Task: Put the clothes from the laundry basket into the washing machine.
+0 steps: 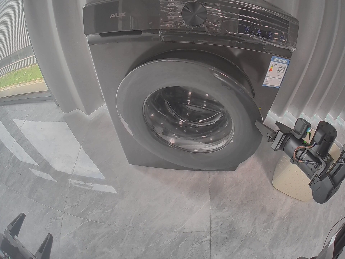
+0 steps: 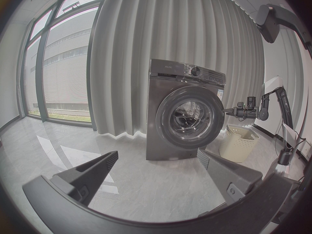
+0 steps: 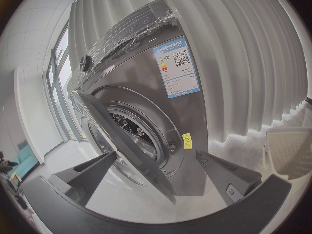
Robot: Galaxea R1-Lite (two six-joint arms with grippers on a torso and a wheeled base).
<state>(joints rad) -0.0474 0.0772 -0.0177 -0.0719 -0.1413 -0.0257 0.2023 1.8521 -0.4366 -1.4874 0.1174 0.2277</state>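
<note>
Door point(image 1: 187, 116) of the washing machine point(image 1: 143, 51) hangs ajar. My right pincer point(image 3: 155, 154) sits at its free edge, fingers spread either side. My left pincer point(image 2: 156, 152) hangs low, spread wide too. Laundry basket point(image 1: 291, 184) stands just right of the machine.

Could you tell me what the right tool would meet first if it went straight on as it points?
Most likely the door's free edge, ajar between the right tool's open fingers; depth is unclear.

The washing machine point(image 1: 104, 90) carries a logo point(image 1: 118, 15) on its top panel. A blue label point(image 1: 276, 71) (with a QR code) stands on its front, print unreadable.
</note>
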